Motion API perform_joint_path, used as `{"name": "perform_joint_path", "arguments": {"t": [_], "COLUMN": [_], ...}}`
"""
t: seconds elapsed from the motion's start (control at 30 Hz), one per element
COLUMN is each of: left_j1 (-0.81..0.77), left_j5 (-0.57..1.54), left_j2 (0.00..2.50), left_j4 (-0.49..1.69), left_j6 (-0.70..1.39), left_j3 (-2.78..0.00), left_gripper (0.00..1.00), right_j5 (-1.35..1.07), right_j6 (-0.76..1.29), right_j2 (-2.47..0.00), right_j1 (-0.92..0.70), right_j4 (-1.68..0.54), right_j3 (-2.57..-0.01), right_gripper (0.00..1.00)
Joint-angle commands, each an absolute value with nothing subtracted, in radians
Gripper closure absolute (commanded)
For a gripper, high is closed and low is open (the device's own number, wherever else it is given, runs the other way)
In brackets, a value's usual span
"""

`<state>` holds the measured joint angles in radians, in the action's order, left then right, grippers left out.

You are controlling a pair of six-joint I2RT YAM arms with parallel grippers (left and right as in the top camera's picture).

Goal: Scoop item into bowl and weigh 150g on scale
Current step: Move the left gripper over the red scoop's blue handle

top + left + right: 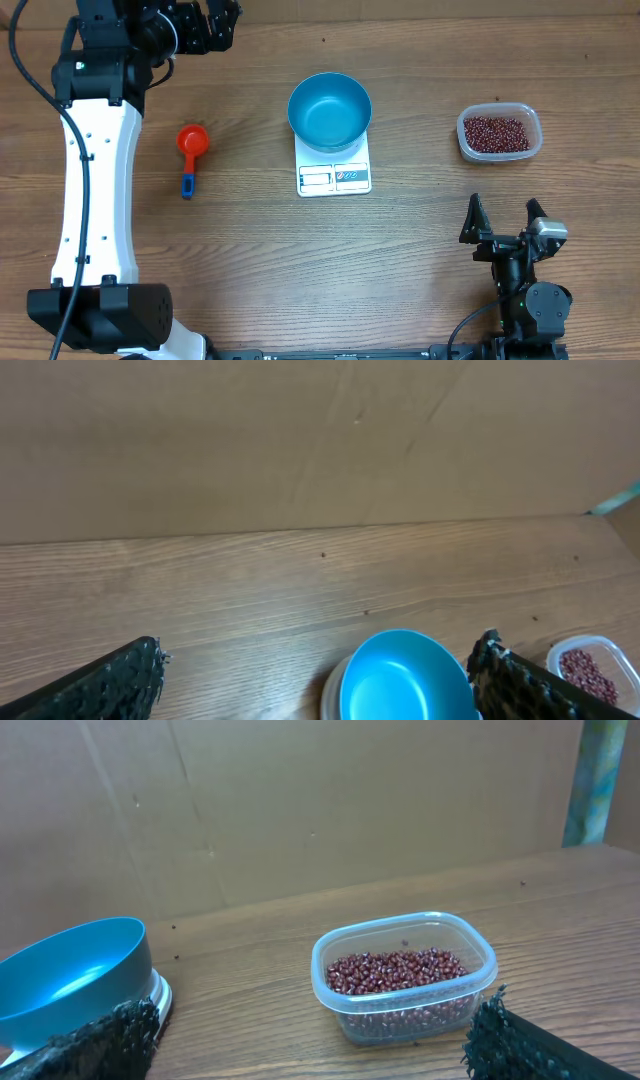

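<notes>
Your left gripper (220,28) and right gripper (503,215) gape empty, dark red-brown beans (497,133) lie in the clear plastic tub (465,142) right of the flat white scale (334,177) — round blue bowl (329,110) atop — so a careless pinch could skid the red scoop (190,145) lying left of it.

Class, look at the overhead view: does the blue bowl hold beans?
No, the blue bowl shows only bare blue inside; beans lie in the tub.
</notes>
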<state>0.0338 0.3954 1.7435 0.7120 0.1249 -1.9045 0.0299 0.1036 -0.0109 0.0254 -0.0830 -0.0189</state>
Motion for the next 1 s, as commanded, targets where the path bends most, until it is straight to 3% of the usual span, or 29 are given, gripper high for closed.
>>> {"name": "perform_joint_path", "arguments": {"t": [0.0,0.17,0.23,0.43,0.53,0.6,0.7,0.8,0.97], "left_j1": [0.061,0.129,0.161,0.192,0.190,0.190,0.191,0.191,0.191], "left_j5": [0.316,0.128,0.087,0.101,0.097,0.097,0.097,0.058,0.034], "left_j2": [1.754,1.759,1.766,1.837,1.890,1.925,1.970,2.027,2.128], "left_j4": [0.733,0.849,0.917,1.047,1.087,1.101,1.109,1.128,1.127], "left_j6": [0.120,0.173,0.172,0.063,-0.002,-0.005,-0.028,-0.103,-0.135], "left_j3": [-1.934,-1.934,-1.933,-1.933,-1.933,-1.933,-1.933,-1.933,-1.933], "left_gripper": [0.02,0.07,0.00,0.00,0.24,0.33,0.34,0.42,0.43], "right_j5": [0.032,0.032,0.032,0.032,0.032,0.032,0.032,0.032,0.032], "right_j6": [0.100,0.100,0.100,0.100,0.100,0.100,0.100,0.100,0.100], "right_j2": [-0.003,-0.003,-0.003,-0.003,-0.003,-0.003,-0.003,-0.003,-0.003], "right_j1": [0.022,0.022,0.022,0.022,0.022,0.022,0.022,0.022,0.022], "right_j4": [-0.081,-0.081,-0.081,-0.081,-0.081,-0.081,-0.081,-0.081,-0.081], "right_j3": [-0.008,-0.008,-0.008,-0.008,-0.008,-0.008,-0.008,-0.008,-0.008], "right_gripper": [0.00,0.00,0.00,0.00,0.00,0.00,0.00,0.00,0.00]}}
